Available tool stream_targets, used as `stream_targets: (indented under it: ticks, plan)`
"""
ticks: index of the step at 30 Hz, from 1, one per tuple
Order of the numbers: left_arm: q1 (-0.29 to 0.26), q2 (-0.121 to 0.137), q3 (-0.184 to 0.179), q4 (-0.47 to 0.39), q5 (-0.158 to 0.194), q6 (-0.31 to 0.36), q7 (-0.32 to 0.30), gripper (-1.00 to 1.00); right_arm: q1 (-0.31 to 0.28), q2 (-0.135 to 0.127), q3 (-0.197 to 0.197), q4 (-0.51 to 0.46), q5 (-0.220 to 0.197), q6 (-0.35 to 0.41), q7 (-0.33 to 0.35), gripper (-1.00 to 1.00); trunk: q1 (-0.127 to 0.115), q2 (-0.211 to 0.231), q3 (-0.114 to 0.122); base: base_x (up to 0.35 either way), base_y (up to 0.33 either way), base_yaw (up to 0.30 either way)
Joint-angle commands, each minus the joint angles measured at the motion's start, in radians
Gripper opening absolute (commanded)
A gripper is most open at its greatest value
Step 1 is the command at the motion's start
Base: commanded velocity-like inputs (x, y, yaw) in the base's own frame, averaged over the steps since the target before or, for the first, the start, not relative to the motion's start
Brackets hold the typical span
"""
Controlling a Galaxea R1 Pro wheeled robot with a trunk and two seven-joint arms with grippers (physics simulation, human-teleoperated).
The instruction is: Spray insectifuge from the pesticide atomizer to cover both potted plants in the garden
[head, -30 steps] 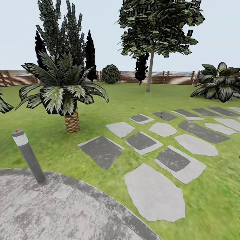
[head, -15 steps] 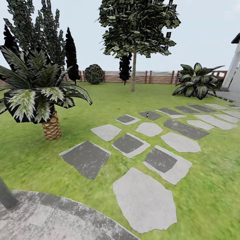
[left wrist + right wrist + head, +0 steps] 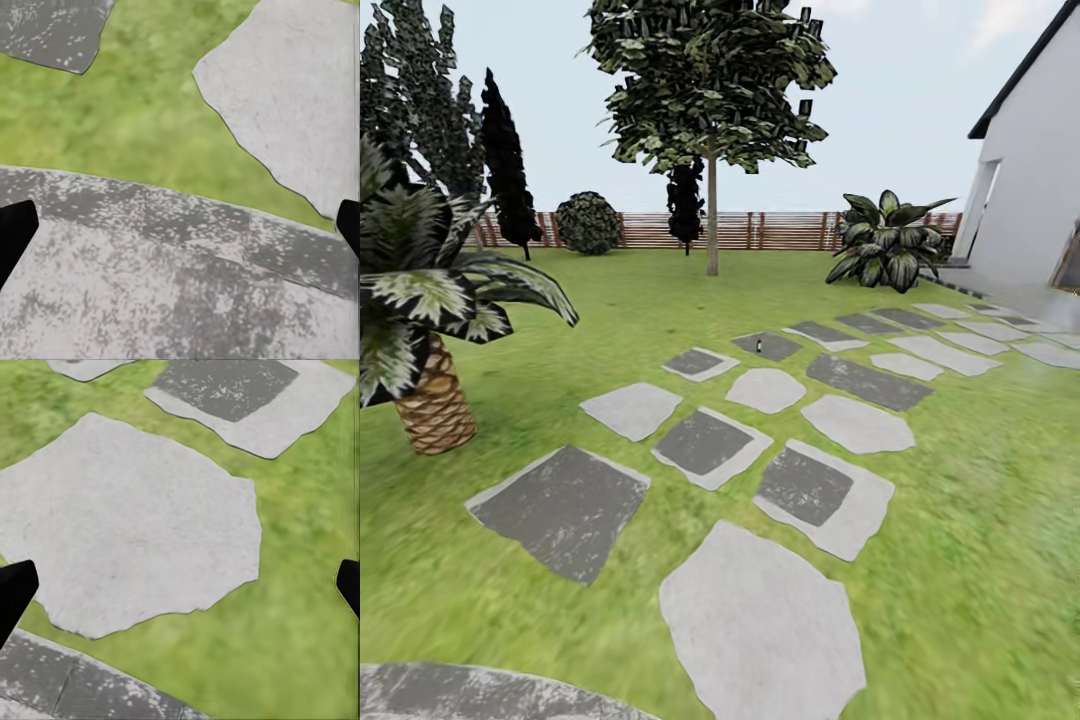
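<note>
A tiny dark upright object, which seems to be the pesticide atomizer [image 3: 758, 345], stands far off on a dark stepping stone [image 3: 768, 346] in the garden lawn [image 3: 610, 320]. It is too small to make out any detail. The potted plants are out of view. In the left wrist view my left gripper [image 3: 184, 225] is open, its black fingertips [image 3: 15, 232] at both edges, above the grey patio rim [image 3: 172, 285]. In the right wrist view my right gripper [image 3: 180, 589] is open over a pale stepping stone [image 3: 127, 525] and grass, holding nothing.
A palm with a scaly trunk [image 3: 430, 400] stands close at the left. Stepping stones [image 3: 760, 620] run from the patio edge [image 3: 460, 695] toward a white house wall [image 3: 1030, 200]. A tree [image 3: 712, 215], round bush [image 3: 587, 222], broad-leaved plant [image 3: 885, 245] and slatted fence [image 3: 780, 230] stand behind.
The camera has swung right: the whole scene slid left, the grey bollard lamp left the picture and the white house wall came in at the right. The patio now shows as a sliver.
</note>
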Motion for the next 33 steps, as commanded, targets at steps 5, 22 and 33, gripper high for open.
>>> stream_targets:
  ticks: [5,22,33]
  plan:
    - [0.000,0.000,0.000,0.000,-0.003,-0.003,0.000,1.00,-0.001,0.000,0.000,0.001,0.000,-0.003,0.000,1.00,0.001,0.000,-0.001,0.339,0.000,-0.205]
    - [0.000,0.000,0.002,0.000,-0.001,-0.005,0.000,1.00,-0.001,0.000,0.000,-0.004,-0.002,-0.004,0.000,1.00,0.001,0.000,-0.001,0.339,0.000,-0.014]
    - [0.000,0.002,0.002,0.000,-0.001,-0.003,0.000,1.00,-0.001,0.000,0.003,0.002,0.001,-0.002,0.004,1.00,0.001,0.000,-0.001,0.339,0.000,0.000]
